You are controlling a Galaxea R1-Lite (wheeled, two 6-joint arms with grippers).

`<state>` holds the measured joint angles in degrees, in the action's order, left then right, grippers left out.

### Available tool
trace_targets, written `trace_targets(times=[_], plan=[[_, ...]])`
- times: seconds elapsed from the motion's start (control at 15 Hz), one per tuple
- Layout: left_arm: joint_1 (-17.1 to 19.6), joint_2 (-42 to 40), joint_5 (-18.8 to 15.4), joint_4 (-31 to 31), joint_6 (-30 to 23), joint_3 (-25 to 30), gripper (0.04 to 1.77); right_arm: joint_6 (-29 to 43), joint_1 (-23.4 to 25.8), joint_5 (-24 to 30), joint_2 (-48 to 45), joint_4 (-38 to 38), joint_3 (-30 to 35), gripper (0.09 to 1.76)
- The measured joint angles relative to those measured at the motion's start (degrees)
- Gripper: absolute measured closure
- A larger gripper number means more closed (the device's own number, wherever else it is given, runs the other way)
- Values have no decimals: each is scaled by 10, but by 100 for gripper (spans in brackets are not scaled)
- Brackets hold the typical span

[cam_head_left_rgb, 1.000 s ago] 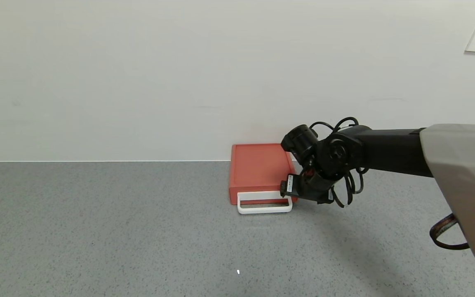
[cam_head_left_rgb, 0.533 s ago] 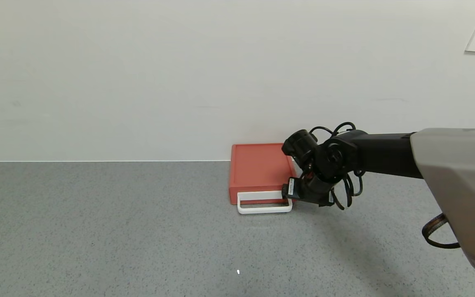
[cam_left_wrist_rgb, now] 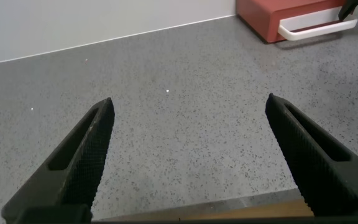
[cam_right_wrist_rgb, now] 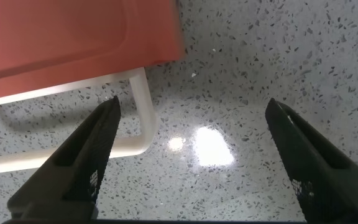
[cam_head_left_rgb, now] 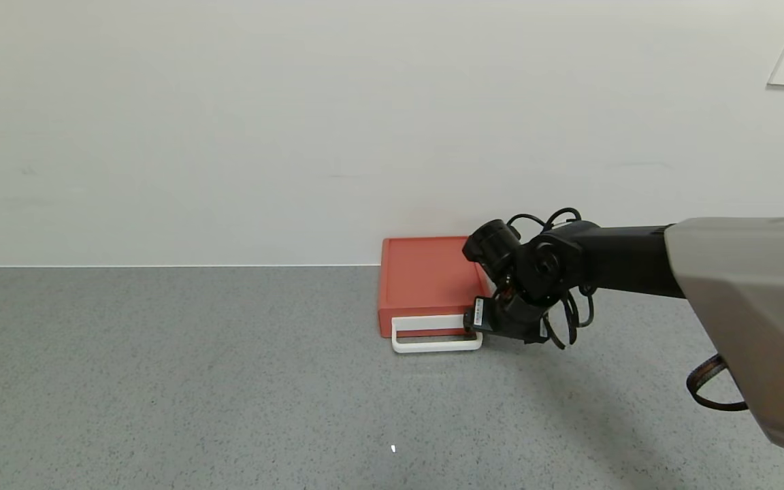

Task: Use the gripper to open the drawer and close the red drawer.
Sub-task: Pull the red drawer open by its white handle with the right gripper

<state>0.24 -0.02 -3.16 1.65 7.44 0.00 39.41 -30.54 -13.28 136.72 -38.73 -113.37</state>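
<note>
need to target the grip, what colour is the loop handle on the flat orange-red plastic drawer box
White; the loop handle shows best in the head view.

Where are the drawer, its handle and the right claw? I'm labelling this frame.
drawer (cam_head_left_rgb: 426, 275): head view, flat red top of the box.
handle (cam_head_left_rgb: 433, 346): head view, front bar of the white loop.
right claw (cam_right_wrist_rgb: 188, 155): right wrist view, midway between its open fingertips.

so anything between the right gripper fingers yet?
Right wrist view: only the white loop handle's corner and bare grey speckled table top; open right gripper touches nothing.
</note>
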Motion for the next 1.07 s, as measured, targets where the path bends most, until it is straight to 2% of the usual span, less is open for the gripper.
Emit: trace_targets(times=[1.07], plan=[[0, 0, 0, 0, 0, 0, 6, -45, 15, 5, 8, -2, 0, 14]])
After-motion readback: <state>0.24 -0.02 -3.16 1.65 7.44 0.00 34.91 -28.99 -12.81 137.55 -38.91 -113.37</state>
